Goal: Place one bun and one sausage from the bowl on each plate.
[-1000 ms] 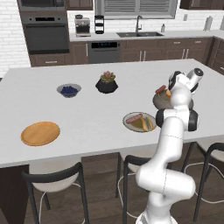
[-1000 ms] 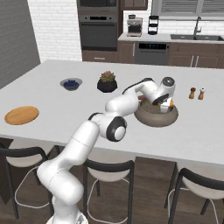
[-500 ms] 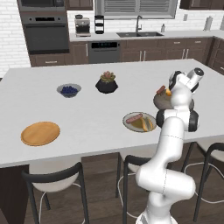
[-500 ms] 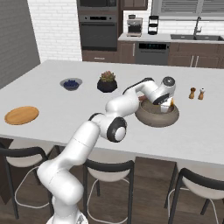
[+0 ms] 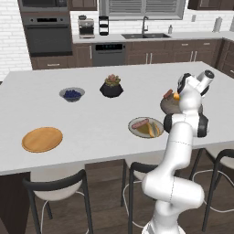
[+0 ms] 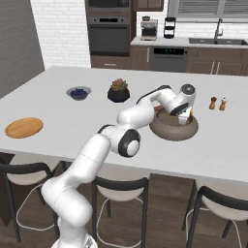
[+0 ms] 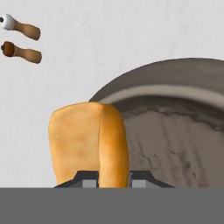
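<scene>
White brick wall (image 6: pixel 63 29), dark cabinets (image 5: pixel 151 57), possibly wooden floor (image 5: pixel 105 215).

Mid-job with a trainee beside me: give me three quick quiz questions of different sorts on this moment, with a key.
1. True or false: the wooden plate already carries food.
2. What is held in the gripper? A) sausage B) bun C) pepper mill
3. Fill in: the grey plate carries a bun and a ____.

Key: 1 false, its top is bare. 2 B, the bun sits between the fingers, above the bowl. 3 sausage.
</scene>
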Controlling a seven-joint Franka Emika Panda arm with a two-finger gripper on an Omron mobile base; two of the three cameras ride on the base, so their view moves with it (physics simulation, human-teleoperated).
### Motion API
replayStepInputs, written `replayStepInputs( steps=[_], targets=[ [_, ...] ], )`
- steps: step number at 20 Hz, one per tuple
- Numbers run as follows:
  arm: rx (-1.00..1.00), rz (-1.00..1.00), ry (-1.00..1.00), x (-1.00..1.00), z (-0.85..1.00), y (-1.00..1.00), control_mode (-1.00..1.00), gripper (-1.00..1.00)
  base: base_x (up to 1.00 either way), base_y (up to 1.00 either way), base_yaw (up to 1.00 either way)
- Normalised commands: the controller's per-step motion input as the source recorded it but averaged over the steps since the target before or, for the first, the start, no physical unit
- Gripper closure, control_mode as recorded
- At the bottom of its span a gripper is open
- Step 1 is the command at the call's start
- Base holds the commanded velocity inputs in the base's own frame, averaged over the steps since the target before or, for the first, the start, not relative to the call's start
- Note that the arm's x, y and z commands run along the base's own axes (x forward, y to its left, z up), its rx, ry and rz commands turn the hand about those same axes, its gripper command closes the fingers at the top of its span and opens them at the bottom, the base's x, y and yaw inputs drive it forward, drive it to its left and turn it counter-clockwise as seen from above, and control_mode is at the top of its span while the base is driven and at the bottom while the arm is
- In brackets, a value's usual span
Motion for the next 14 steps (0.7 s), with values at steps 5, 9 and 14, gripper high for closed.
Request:
replayStepInputs(
  steps=[5,9,14],
  targets=[
    [0.00,0.00,0.00,-0.55,0.19,-0.01,-1.00,1.00,0.00,0.00,0.00],
    [0.00,0.00,0.00,-0.57,0.22,0.05,-1.00,1.00,0.00,0.00,0.00],
    [0.00,0.00,-0.01,-0.82,0.13,0.35,-1.00,1.00,0.00,0.00,0.00]
  ],
)
